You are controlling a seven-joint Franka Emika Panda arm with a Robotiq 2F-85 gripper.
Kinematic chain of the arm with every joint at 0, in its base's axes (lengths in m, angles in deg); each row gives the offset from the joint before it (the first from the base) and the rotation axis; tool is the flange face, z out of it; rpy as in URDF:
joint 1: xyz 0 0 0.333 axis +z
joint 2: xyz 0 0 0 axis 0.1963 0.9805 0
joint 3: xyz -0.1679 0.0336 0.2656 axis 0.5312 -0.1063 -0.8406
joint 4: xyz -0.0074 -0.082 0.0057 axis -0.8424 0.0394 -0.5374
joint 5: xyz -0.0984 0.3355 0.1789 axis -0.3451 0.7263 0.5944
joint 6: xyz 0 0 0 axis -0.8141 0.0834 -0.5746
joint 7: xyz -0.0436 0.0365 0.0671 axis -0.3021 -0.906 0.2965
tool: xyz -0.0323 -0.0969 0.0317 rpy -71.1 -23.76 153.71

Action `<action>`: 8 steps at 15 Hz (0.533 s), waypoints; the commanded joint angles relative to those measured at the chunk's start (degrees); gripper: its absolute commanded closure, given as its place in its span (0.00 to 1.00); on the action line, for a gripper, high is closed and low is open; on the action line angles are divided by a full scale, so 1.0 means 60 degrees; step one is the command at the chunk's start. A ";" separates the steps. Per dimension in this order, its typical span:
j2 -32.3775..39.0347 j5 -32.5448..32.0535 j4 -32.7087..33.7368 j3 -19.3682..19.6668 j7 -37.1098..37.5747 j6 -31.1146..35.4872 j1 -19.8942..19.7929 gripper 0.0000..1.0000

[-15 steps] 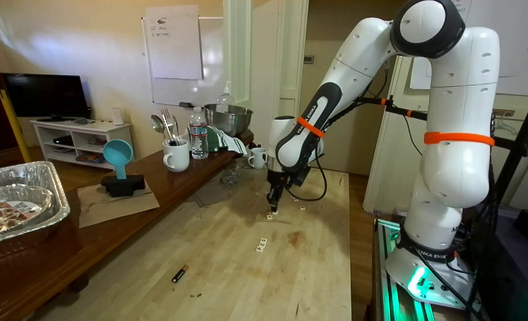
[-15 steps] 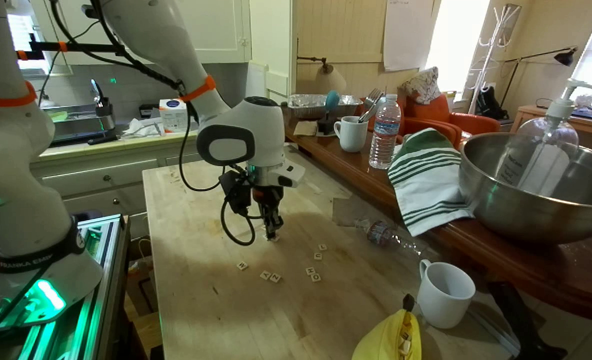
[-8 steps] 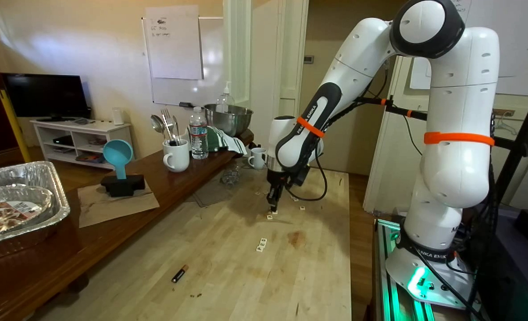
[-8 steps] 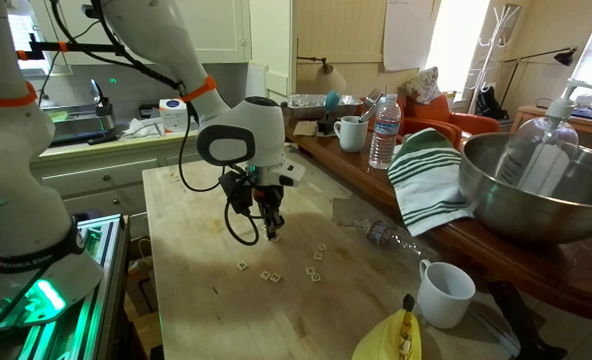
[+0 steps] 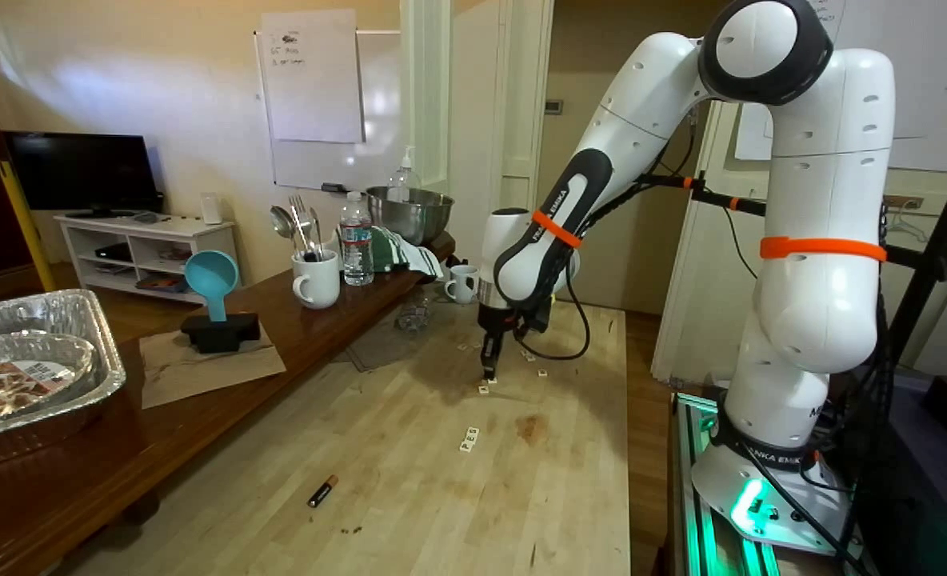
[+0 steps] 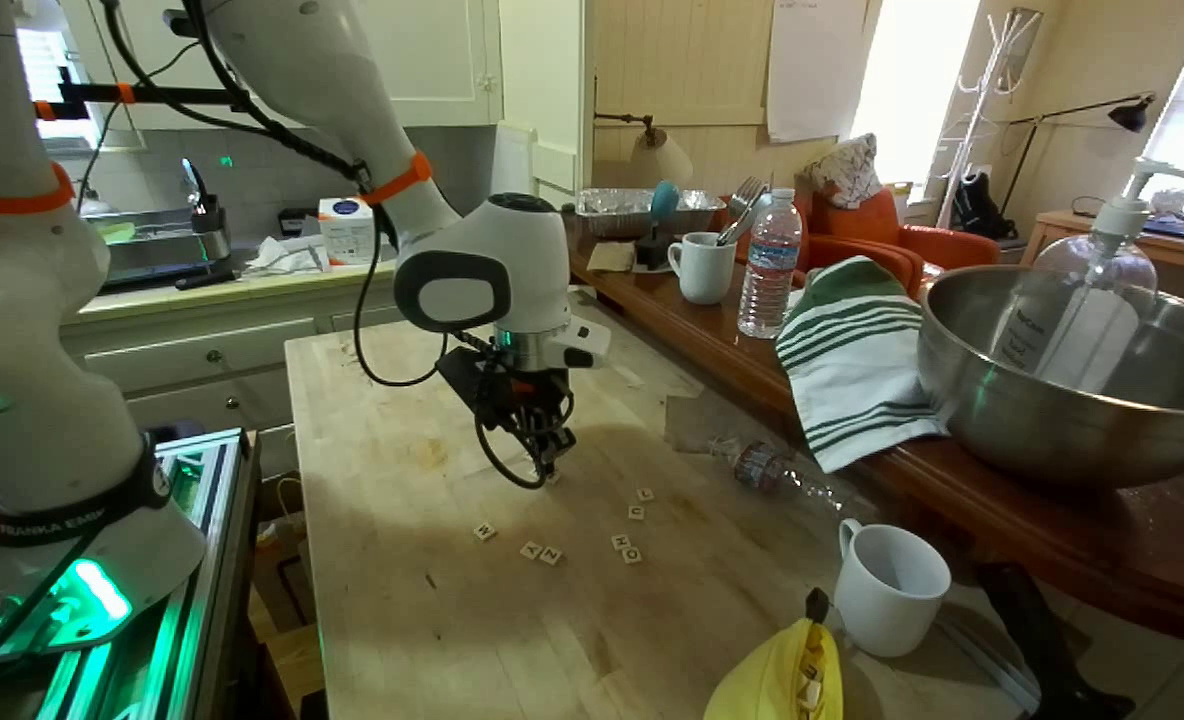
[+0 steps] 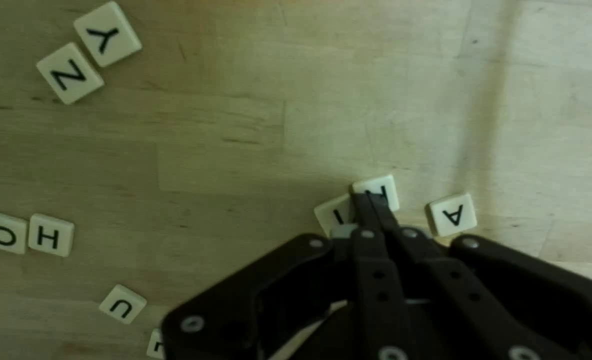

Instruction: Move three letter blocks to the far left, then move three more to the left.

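My gripper (image 7: 368, 197) is shut, its fingertips pressed together with nothing visible between them. In the wrist view the tips lie over the edge of a partly hidden letter block (image 7: 388, 192), beside an I block (image 7: 335, 215); whether they touch is unclear. An A block (image 7: 453, 215) lies to the right. Y (image 7: 107, 34), N (image 7: 69, 73), O (image 7: 5, 233), H (image 7: 51, 235) and U (image 7: 123, 304) blocks lie to the left. In an exterior view a row of letter blocks (image 5: 469, 440) lies nearer the camera. A W block (image 6: 484, 532) shows in an exterior view. The gripper shows low over the table in both exterior views (image 5: 489, 374) (image 6: 549, 468).
A battery (image 5: 322, 491) lies on the wooden table (image 5: 409, 528). A yellow pouch (image 6: 777, 675), a white mug (image 6: 892, 590) and a lying plastic bottle (image 6: 772, 472) stand or lie at the table's side. A raised brown counter (image 5: 257, 320) runs along one edge.
My gripper has turned about its upright axis, swinging the wrist camera and cable round. The fingertips stay in nearly the same place over the blocks. The blocks show no clear movement.
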State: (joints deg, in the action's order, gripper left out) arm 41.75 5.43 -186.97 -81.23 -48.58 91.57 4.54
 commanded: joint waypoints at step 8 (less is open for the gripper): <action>0.0435 0.0414 0.0047 -0.0378 -0.1373 0.0592 -0.0383 1.00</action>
State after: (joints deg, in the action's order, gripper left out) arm 42.26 5.94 -186.97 -82.16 -54.10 93.90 3.57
